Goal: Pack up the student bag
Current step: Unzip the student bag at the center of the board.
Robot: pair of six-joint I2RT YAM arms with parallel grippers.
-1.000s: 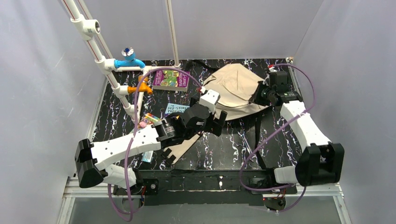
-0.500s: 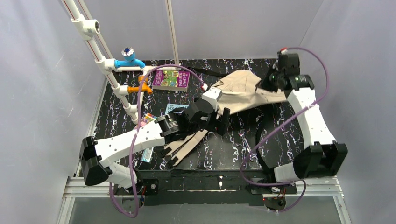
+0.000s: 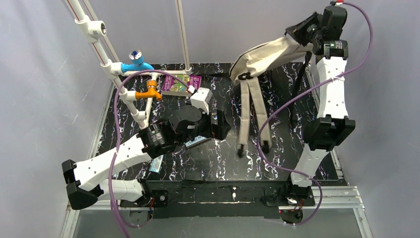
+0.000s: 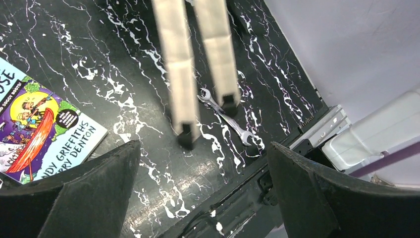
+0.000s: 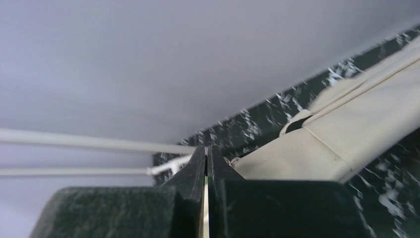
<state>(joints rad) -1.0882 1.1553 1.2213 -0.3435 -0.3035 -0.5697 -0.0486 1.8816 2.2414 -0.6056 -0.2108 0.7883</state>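
The student bag (image 3: 267,55) hangs in the air over the far right corner of the table (image 3: 223,166), well above it. The right gripper (image 3: 308,30) holds it aloft by its bottom end, jaws pressed together on a thin fold of beige fabric. The bag's 2 shoulder straps (image 3: 249,111) dangle straight down, their black ends close to the tabletop.

The hold looks slim to me: only 1 pinch of cloth carries the whole bag, so its weight or a quick swing could pull the fabric out and drop it. The straps look blurred in the left wrist view, which suggests they are swaying. Their ends hang just above a wrench (image 4: 225,115) and near the left arm, so either could snag them.

No view shows the bag's opening, so I cannot tell whether it is unzipped or what it holds. Nothing is seen going in. 2 books lie outside it on the table: a storey book (image 4: 44,124) beneath the left gripper (image 4: 203,148), whose fingers are spread wide and empty, and a second book (image 3: 174,85) further back.
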